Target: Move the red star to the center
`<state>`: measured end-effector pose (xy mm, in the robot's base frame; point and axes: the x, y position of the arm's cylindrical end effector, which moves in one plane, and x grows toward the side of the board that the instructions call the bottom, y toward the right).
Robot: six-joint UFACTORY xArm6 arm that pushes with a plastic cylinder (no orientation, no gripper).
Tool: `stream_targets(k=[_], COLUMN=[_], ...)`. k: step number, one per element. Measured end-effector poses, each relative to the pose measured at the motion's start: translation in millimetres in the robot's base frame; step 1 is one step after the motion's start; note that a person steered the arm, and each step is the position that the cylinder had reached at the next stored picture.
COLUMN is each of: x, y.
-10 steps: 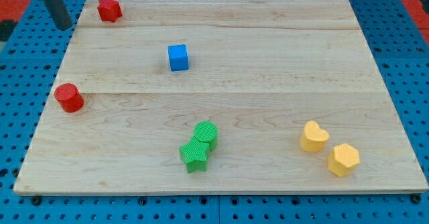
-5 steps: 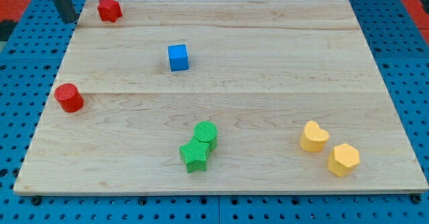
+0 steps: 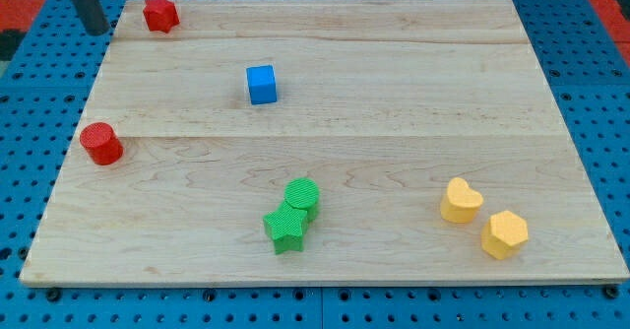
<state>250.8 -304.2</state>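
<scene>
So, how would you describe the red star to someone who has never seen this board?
Start at the wooden board's corner at the view's top left. The red star lies just inside that corner, a little to the view's right of my tip. The only other red block, a red cylinder, sits lower along the left edge and is round, not pointed.

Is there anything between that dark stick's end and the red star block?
Nothing. In the camera view, my tip sits just off the board's top-left corner, left of the red star, with only bare wood between them.
</scene>
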Motion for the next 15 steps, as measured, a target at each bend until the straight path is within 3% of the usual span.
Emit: stream_targets(k=[5, 6, 7, 8, 9, 11, 12, 13, 14, 15], x=[-6.4, -40.1, -45.0, -49.9, -21.1, -7.8, 23.9, 48.5, 17.6, 21.8], y=[-0.7, -0.6, -1.0, 45.5, 73.4, 103.1, 143.8, 238.3, 238.1, 267.3])
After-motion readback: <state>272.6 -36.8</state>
